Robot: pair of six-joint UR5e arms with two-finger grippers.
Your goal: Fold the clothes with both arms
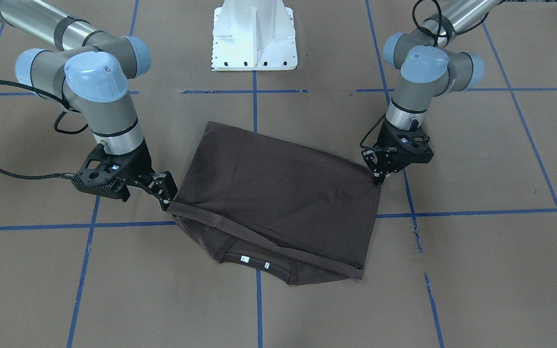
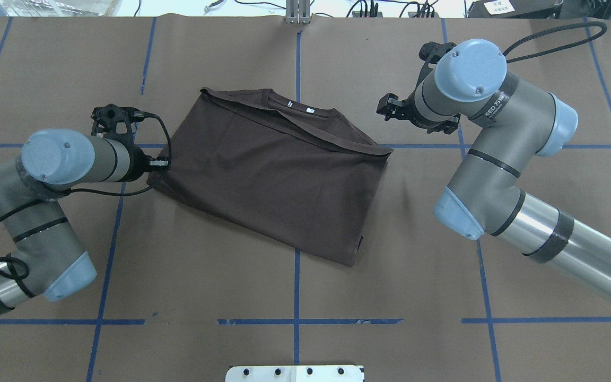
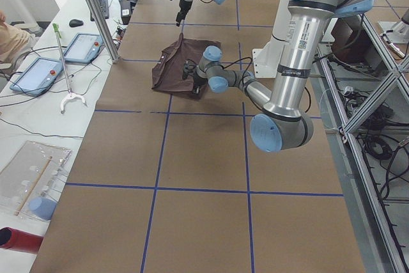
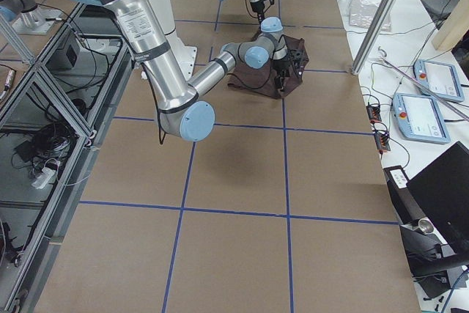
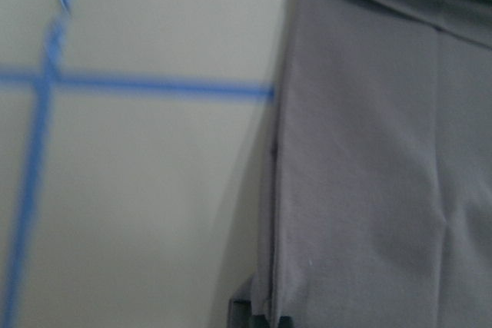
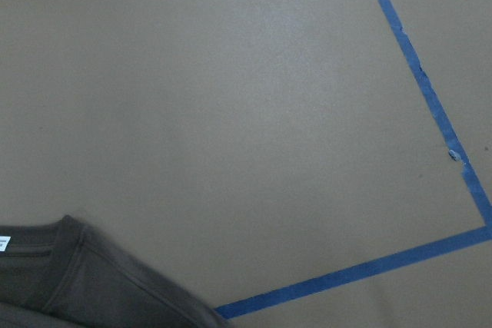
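Observation:
The dark brown T-shirt point(image 1: 278, 193) point(image 2: 273, 175) lies folded in half on the brown table. Its collar point(image 1: 259, 271) and white neck tags peek out beyond the folded-over hem. My left gripper point(image 1: 380, 180) comes to a point at the shirt's corner on my left. In the left wrist view the layered shirt edge point(image 5: 369, 174) runs down into the fingertips point(image 5: 240, 314), which are shut on it. My right gripper point(image 1: 166, 193) point(image 2: 385, 107) hovers open just beside the hem corner, holding nothing. The right wrist view shows only bare table and a bit of collar point(image 6: 69, 266).
The white pedestal base point(image 1: 254, 38) stands behind the shirt. Blue tape lines point(image 1: 476, 212) grid the table. Black cables loop off both wrists. Past the table's far edge are a metal post point(image 3: 96, 11) and tablets.

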